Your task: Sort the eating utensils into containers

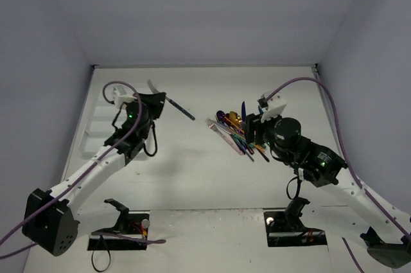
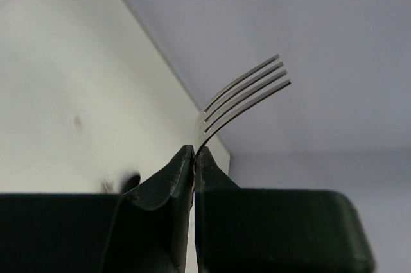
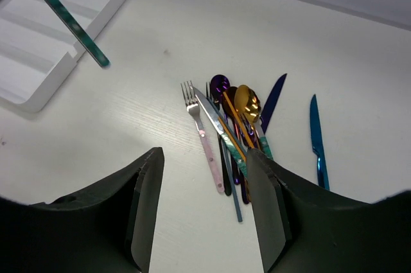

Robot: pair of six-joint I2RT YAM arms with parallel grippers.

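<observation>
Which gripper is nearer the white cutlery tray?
Left. The left gripper, holding a fork, hovers beside the tray; the right gripper is farther off, by the utensil pile.

The teal fork (image 3: 67,19) is polished metal, its handle glossy and mottled. The piled utensils (image 3: 231,132) shine the same way: a gold spoon (image 3: 247,103), a blue knife (image 3: 317,141) and a pink fork (image 3: 204,138), all mirror-smooth. The tray (image 3: 90,3) is smooth white plastic, the table (image 3: 160,35) matt white with faint grain. The fingers (image 2: 160,189) of the left gripper (image 2: 194,154) look like matt black plastic.
</observation>
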